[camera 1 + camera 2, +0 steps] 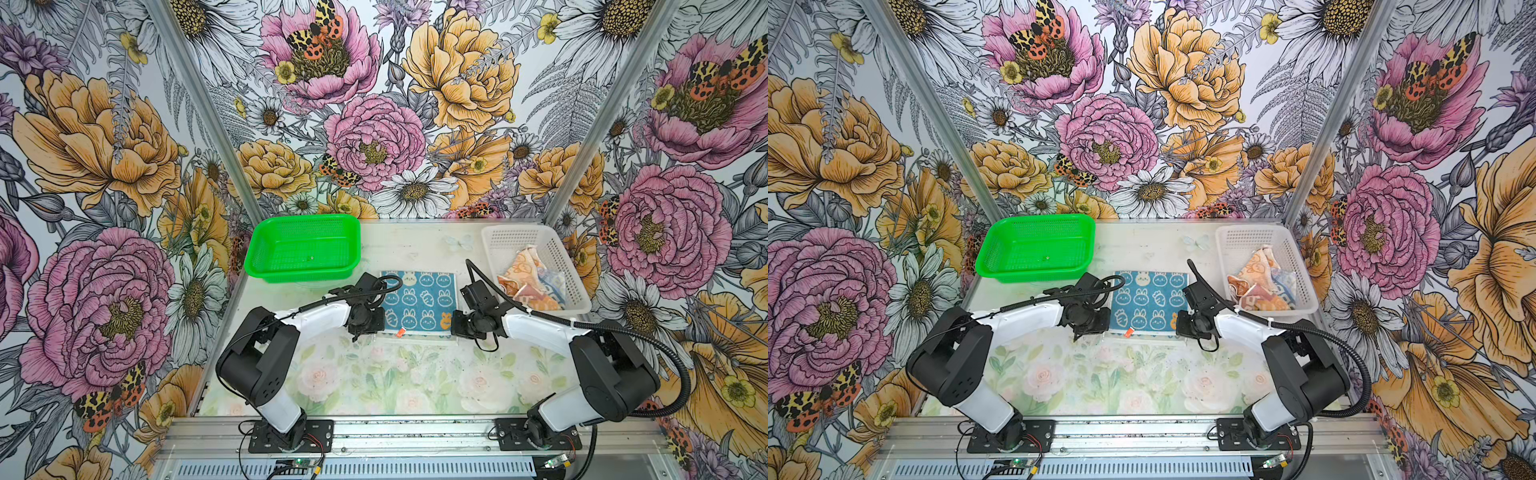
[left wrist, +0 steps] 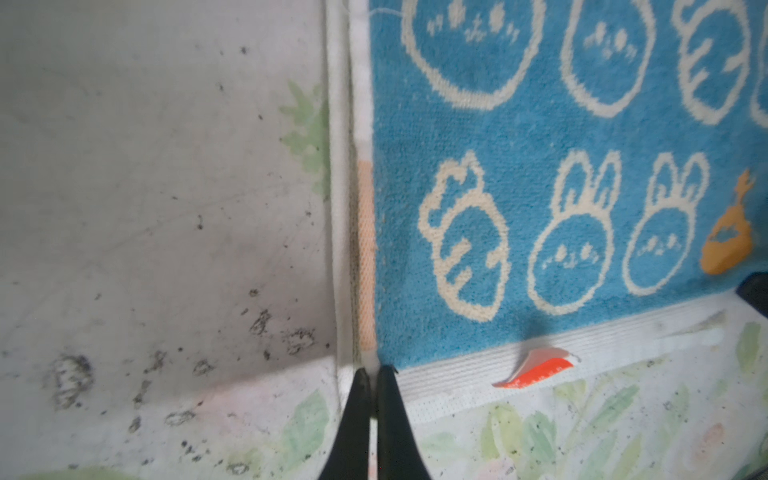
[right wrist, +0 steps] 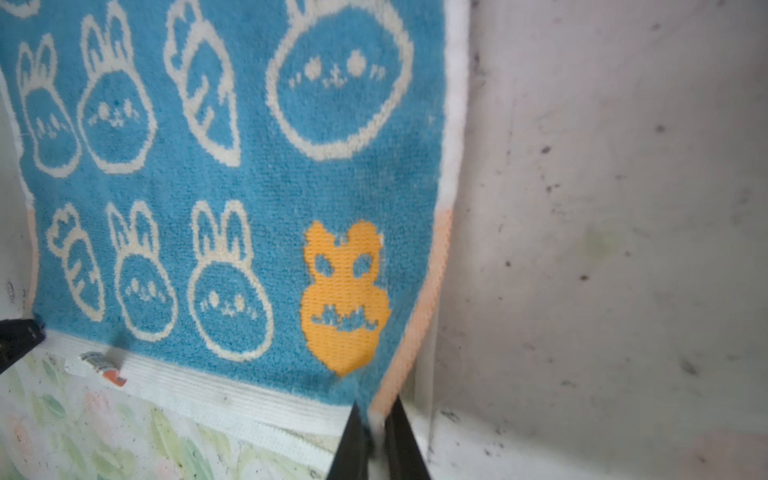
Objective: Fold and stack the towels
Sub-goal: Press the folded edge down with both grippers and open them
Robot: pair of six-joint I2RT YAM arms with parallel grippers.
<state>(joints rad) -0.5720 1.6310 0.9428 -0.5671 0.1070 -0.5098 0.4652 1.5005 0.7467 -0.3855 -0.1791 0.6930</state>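
The blue towel (image 1: 419, 303) (image 1: 1150, 301) with white bunnies lies flat on the table's middle. My left gripper (image 1: 374, 330) (image 2: 374, 372) is shut on its near left corner, pinching the white hem. My right gripper (image 1: 455, 328) (image 3: 376, 409) is shut on the near right corner, beside the orange bunny (image 3: 343, 299). An orange towel (image 1: 525, 266) (image 1: 1258, 264) and a cream towel (image 1: 550, 282) lie crumpled in the white basket (image 1: 498, 241). A small orange tag (image 2: 536, 368) sticks out from the blue towel's near hem.
A green mesh basket (image 1: 257, 249) (image 1: 988, 249) stands at the back left, close to the blue towel's far left corner. The white basket sits at the back right, against the right wall post. The floral table surface (image 1: 395, 374) stretches out in front of the towel.
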